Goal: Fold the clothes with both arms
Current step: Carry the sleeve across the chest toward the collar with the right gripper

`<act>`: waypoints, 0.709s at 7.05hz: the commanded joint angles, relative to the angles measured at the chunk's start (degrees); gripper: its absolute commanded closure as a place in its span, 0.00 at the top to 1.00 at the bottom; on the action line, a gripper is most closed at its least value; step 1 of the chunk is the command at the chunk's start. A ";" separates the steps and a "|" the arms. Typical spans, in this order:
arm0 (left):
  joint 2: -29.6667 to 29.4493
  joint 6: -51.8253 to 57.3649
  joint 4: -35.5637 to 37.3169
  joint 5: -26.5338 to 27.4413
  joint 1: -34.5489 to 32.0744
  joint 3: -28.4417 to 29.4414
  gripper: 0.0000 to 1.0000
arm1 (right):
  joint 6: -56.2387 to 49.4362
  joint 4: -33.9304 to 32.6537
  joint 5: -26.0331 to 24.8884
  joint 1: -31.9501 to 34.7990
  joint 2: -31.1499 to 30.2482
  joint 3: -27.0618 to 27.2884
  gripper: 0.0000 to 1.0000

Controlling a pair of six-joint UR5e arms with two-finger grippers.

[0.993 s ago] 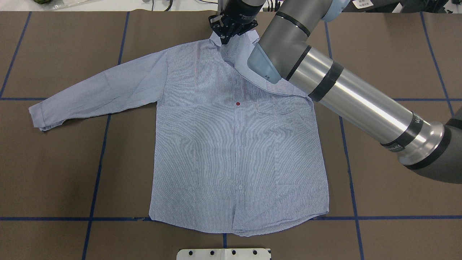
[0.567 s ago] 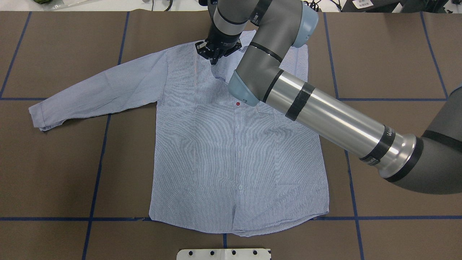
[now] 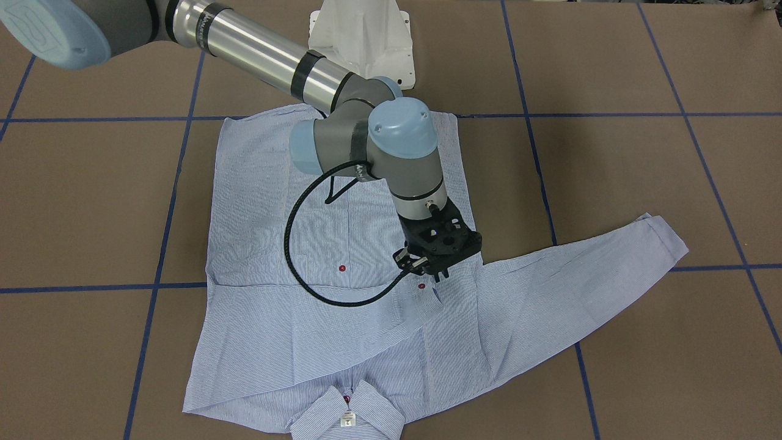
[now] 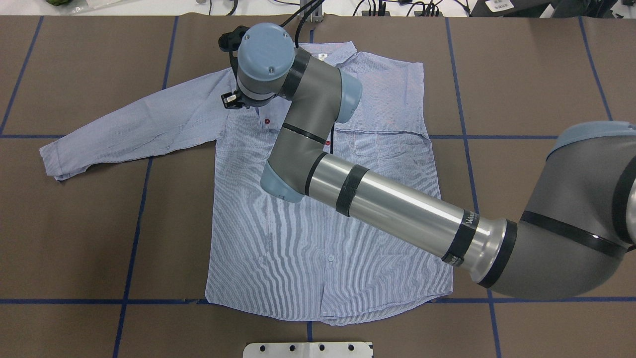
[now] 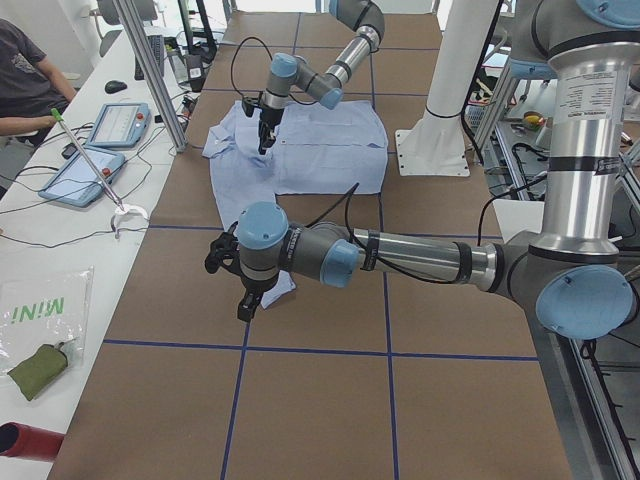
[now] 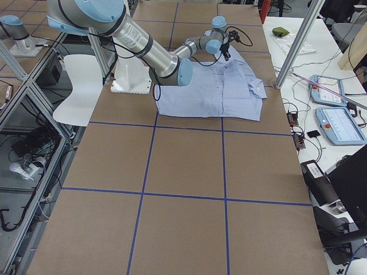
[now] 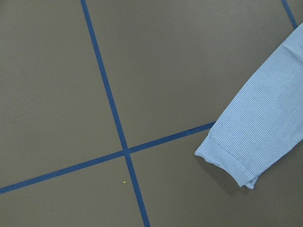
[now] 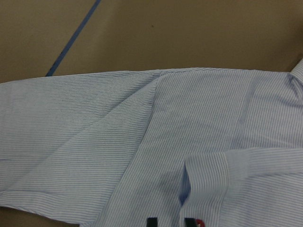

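Shirt: lies front-up and buttoned on the brown counter, inside the blue tape grid. Collar points away from the robot, with the white neck label showing. Hem lies toward the robot's base.

Sleeve on the robot's left: stretched out flat to the side. Its cuff lies on bare counter, just beside a tape crossing.

Sleeve on the robot's right: lies folded inward across the upper chest. Its cuff rests on the shirt front, past the button line and close to the far shoulder seam. A red button shows just beside the cuff end, and a second one sits further along the front.

Right arm: reaches diagonally over the shirt body, wrist turned down. Right tool hangs directly over the folded cuff, close to the cloth. In the wrist view its two black fingertips stand a little apart with striped cloth visible between them. The cuff end gapes open beneath. It still looks lifted.

Left arm: seen only from the side camera, stretched out along the counter. Left tool hangs near the outstretched cuff, pointing down. Cannot tell whether it is parted or closed. Its wrist camera shows only counter, tape and the cuff end.
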 commanded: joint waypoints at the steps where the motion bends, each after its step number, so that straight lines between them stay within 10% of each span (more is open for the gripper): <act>1: -0.07 -0.10 -3.03 -0.07 0.00 2.10 1.00 | 0.88 0.91 -2.91 -1.29 0.37 0.09 1.00; 5: -0.68 -13.48 -14.96 0.54 2.35 5.97 1.00 | 4.57 -0.75 -2.82 -0.07 -2.35 2.02 1.00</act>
